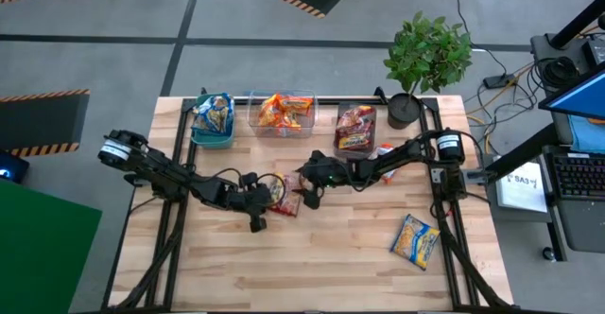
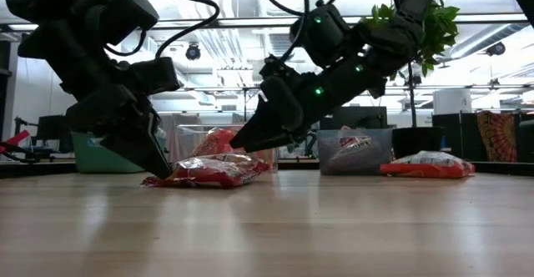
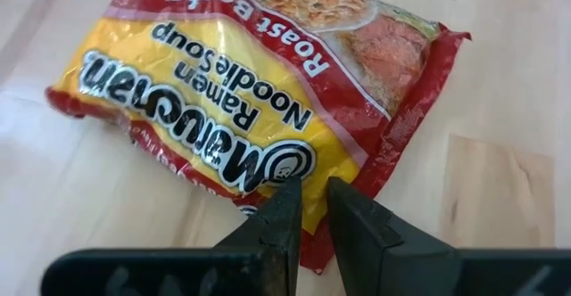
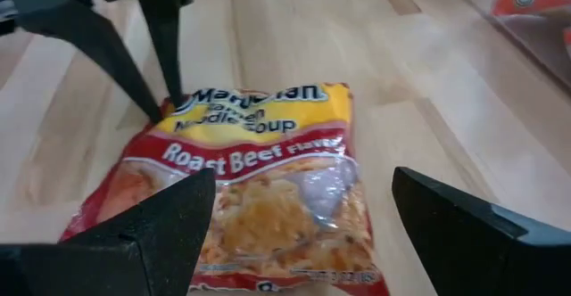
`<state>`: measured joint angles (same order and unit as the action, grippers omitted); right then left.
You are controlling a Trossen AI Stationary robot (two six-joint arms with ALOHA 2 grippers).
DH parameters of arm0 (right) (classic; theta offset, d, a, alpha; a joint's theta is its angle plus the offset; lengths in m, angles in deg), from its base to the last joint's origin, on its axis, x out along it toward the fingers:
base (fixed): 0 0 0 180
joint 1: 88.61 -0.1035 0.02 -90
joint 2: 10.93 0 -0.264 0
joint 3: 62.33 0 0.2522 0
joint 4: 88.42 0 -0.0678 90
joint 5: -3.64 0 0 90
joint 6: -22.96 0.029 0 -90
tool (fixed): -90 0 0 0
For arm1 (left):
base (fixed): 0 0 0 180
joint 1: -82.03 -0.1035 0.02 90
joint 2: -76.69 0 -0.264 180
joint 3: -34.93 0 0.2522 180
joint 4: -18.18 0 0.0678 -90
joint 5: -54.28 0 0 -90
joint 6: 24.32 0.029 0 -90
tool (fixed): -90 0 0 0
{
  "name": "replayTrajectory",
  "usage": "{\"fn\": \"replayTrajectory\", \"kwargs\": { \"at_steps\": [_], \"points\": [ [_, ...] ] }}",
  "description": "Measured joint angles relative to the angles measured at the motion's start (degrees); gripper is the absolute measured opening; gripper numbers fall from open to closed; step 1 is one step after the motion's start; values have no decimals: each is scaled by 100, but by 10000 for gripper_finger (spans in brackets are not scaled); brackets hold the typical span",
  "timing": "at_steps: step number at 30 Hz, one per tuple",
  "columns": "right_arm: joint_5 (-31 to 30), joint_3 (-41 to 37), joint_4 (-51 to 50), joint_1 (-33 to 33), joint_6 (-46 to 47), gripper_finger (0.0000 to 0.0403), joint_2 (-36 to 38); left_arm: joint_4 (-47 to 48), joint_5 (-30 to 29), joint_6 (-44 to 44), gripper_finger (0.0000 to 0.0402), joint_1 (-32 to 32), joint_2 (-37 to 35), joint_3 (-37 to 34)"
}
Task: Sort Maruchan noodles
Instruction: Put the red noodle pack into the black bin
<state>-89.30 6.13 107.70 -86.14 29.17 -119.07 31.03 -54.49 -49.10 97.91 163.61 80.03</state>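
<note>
Mid-surface, a red roast-beef packet [image 3: 259, 91] lies flat. The left claw [image 3: 308, 209], fingers nearly together, pins its near-left edge, probably steadying it. The right claw [image 4: 299, 211], fingers wide apart, straddles the opposite end for pickup.

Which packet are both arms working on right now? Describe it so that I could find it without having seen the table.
Start at the row of three bins along the far edge of the wooden table, then come toward the middle, where the two arms meet. Between the left claw and the open right claw lies a red Roast Beef Maruchan packet. The yellow-and-blue packet lies alone near the right front corner.
</note>
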Motion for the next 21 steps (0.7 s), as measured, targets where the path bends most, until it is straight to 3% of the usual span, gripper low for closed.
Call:
{"fn": "replayTrajectory", "kwargs": {
  "at_steps": [9,21],
  "points": [
    [-1,-152,705,8,174,329,-415,-120,-37,0,40,-2,4,0],
    [265,261,704,-9,364,323,-953,-199,-34,-2,40,-2,4,0]
  ]
}}
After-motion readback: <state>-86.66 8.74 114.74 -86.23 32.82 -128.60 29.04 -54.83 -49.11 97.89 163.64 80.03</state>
